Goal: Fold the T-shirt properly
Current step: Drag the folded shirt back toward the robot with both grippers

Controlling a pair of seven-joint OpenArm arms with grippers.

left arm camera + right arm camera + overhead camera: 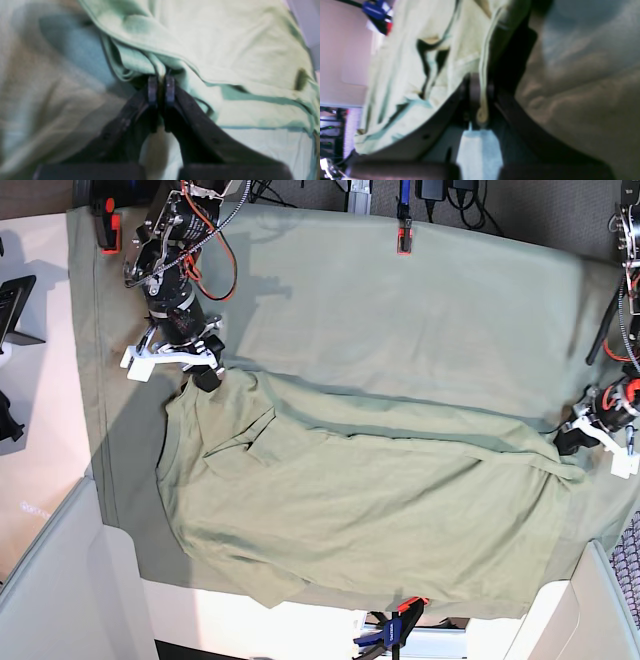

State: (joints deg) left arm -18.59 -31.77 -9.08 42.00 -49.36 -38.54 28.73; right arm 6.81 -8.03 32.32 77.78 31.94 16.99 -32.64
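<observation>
T-shirt (360,480) lies spread on the counter (400,310). Left fingers (170,87) pinch its right edge; right fingers (475,90) pinch its far-left corner.

No readable text, label or number anywhere — all three views lack legible markings.

The left tool (161,87) has its jaws pinched together on a bunched fold of the T-shirt (225,50). The right tool (481,92) grips a hem between near-closed jaws. The two arms reach in from opposite sides.
</observation>
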